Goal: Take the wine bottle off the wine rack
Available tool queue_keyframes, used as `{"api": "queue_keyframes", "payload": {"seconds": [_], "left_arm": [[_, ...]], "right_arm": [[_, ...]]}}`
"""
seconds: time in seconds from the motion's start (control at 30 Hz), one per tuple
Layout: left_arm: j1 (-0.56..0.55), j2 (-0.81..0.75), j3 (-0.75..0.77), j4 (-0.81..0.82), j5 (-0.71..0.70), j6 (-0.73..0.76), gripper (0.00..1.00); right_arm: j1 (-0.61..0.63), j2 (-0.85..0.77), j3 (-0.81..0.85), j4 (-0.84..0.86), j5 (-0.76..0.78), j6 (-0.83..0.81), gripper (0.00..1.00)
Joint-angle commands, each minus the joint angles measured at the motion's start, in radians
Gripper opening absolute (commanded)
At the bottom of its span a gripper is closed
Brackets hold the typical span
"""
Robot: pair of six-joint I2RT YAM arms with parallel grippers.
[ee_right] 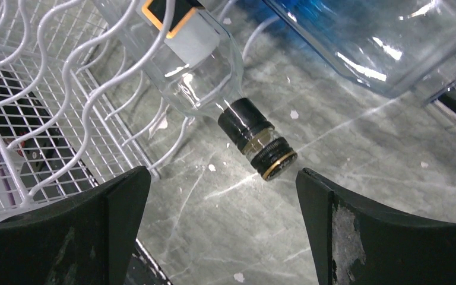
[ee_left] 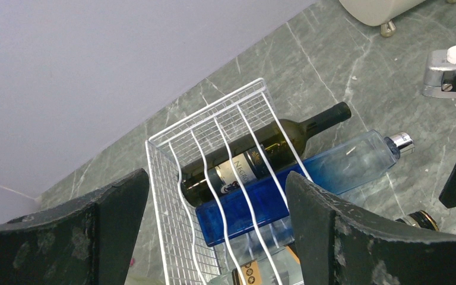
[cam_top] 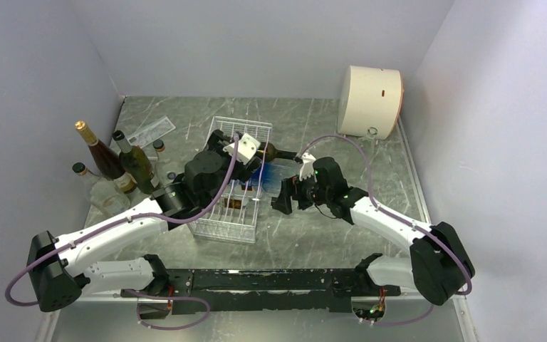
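Observation:
The white wire wine rack (cam_top: 229, 214) lies mid-table, with three bottles lying across it. A dark green wine bottle (ee_left: 261, 154) with a white label points its neck out over the right side. Beside it lie a blue glass bottle (ee_left: 309, 184) and a clear bottle (ee_right: 202, 53) with a black, gold-ringed cap (ee_right: 267, 151). My left gripper (ee_left: 217, 237) is open and empty above the rack (ee_left: 178, 178). My right gripper (ee_right: 222, 231) is open and empty, just right of the rack (ee_right: 47, 119), near the clear bottle's cap.
A cream cylindrical drum (cam_top: 370, 100) lies at the back right. Several upright bottles (cam_top: 114, 167) stand at the left wall, with a flat card (cam_top: 149, 132) behind them. Grey walls close in the left, back and right.

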Motion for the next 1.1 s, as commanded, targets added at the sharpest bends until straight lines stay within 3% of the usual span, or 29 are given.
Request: {"api": "queue_keyframes", "payload": {"seconds": [0.0,0.7,1.07], "left_arm": [[-0.015,0.007,-0.01,0.036,-0.01,-0.004,0.88],[-0.055,0.039,0.001,0.026,-0.028,0.007,0.87],[-0.069,0.028,-0.025,0.064,-0.083,0.033,0.86]], "right_arm": [[-0.01,0.044,-0.021,0.175,-0.014,0.004,0.99],[-0.069,0.296,-0.041,0.358,-0.276,-0.028,0.89],[-0.071,0.347,-0.102,0.557,-0.338,0.097,0.84]]}}
